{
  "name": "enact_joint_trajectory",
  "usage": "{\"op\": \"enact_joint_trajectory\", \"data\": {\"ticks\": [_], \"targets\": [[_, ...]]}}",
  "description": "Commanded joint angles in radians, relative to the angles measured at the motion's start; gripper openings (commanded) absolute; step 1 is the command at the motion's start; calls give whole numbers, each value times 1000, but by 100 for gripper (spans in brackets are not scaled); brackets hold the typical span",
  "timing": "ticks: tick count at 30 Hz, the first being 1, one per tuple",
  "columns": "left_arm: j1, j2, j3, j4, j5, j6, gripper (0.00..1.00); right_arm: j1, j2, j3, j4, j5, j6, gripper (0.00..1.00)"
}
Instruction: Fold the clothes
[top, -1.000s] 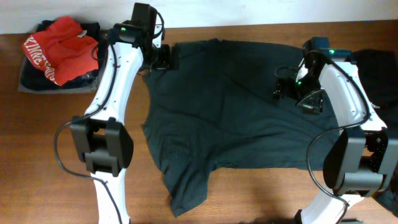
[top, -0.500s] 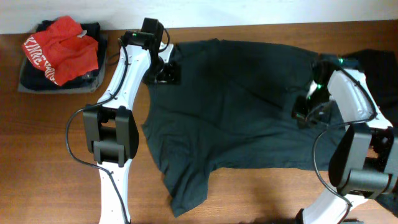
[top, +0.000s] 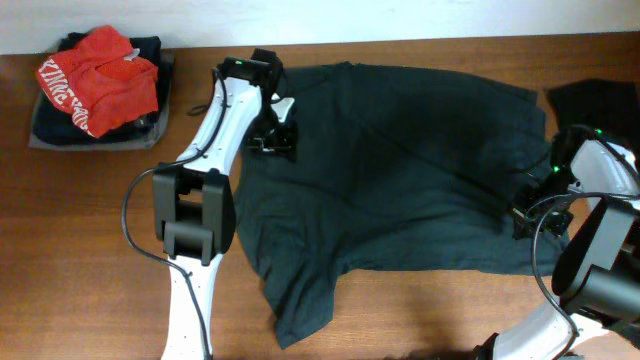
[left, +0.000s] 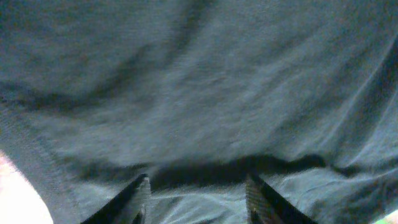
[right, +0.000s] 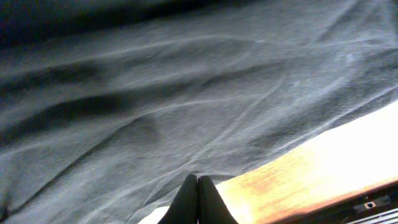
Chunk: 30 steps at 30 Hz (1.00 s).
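The teal-grey shirt (top: 400, 170) lies spread flat across the middle of the table (top: 80, 250), front down or up I cannot tell, with no fold in it yet. So by my reading this piece is only at the start. A stack (top: 95, 85) with a red garment on top sits at the table's far left corner and looks like finished work. A black garment (top: 595, 100) waits at the table's far right edge.

My left gripper (top: 275, 135) reaches toward the table's far edge and comes down above the shirt's left end. Its jaws stand apart, with cloth lying below them and nothing pinched that I can see.

My right gripper (top: 528, 212) is low near the table's right edge. Its jaws are clenched, and they are above the cloth with nothing between them.
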Motion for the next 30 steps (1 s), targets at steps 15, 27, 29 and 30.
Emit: {"op": "enact_joint_trajectory", "data": {"ticks": [15,27,29,30], "targets": [[-15,134,9,84,-5,10,1,-180,2,-148,57,23,13,4],[5,156,9,112,-138,10,1,-272,2,-224,220,26,18,4],[18,157,9,111,-160,10,1,-272,2,-224,239,38,27,4],[24,157,9,110,-171,10,1,-272,2,-224,244,56,47,4]]}}
